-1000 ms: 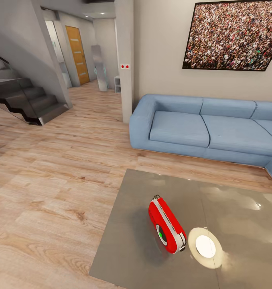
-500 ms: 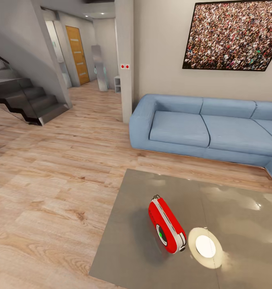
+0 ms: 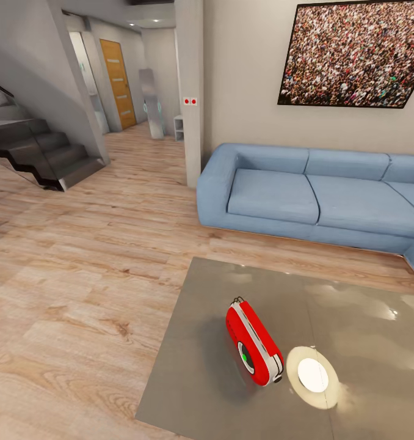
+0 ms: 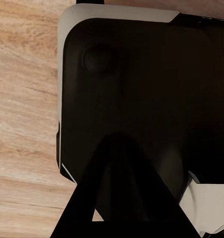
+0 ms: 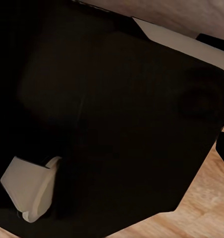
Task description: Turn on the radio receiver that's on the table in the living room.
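Note:
The radio receiver [image 3: 254, 345] is a small bright-red rounded box with a white-silver band, a grey dial with a green dot and a thin wire handle. It stands on edge on the table [image 3: 195, 342], a low square one with a glossy grey-taupe top, near the table's left edge. In the left wrist view the left gripper [image 4: 119, 139] points down at the robot's black base [image 4: 141, 74], its dark fingers meeting in one point. The right wrist view looks onto the same black base [image 5: 102, 99], and the fingers cannot be made out against it.
A round white-and-cream lamp reflection shows just right of the radio. A light-blue sofa [image 3: 305, 195] stands behind the table under a speckled crowd picture [image 3: 353, 54]. Wood plank floor [image 3: 79, 275] spreads to the left toward dark stairs [image 3: 39, 153] and a pillar [image 3: 190, 91].

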Robot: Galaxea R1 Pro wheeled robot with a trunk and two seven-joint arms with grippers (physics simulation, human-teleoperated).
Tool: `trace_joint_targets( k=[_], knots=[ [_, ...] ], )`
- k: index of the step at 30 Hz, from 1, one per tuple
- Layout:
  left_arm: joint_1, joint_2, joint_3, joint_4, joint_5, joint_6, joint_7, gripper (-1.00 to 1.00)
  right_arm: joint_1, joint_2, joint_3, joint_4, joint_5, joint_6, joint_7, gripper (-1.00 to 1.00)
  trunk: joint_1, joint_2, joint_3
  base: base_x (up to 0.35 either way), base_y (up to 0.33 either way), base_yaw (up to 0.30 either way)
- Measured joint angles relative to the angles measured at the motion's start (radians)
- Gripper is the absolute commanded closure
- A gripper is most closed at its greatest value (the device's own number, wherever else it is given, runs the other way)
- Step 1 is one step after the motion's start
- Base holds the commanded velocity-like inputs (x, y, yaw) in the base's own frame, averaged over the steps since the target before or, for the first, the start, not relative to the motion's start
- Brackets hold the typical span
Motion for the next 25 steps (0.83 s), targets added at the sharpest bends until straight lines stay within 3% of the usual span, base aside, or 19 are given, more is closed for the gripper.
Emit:
trace_joint_targets(
  k=[5, 25],
  knots=[
    [0.0, 0.0, 0.0, 0.0, 0.0, 0.0, 0.0, 1.0, 0.001, -0.013, 0.001, 0.0, -0.001, 0.0, 0.0, -1.0, 0.0, 0.0, 0.0, 0.0, 0.0, 0.0],
    [0.0, 0.0, 0.0, 0.0, 0.0, 0.0, 0.0, 1.0, 0.0, -0.007, 0.001, 0.0, -0.001, 0.001, 0.0, -1.0, 0.0, 0.0, 0.0, 0.0, 0.0, 0.0]
  ],
)
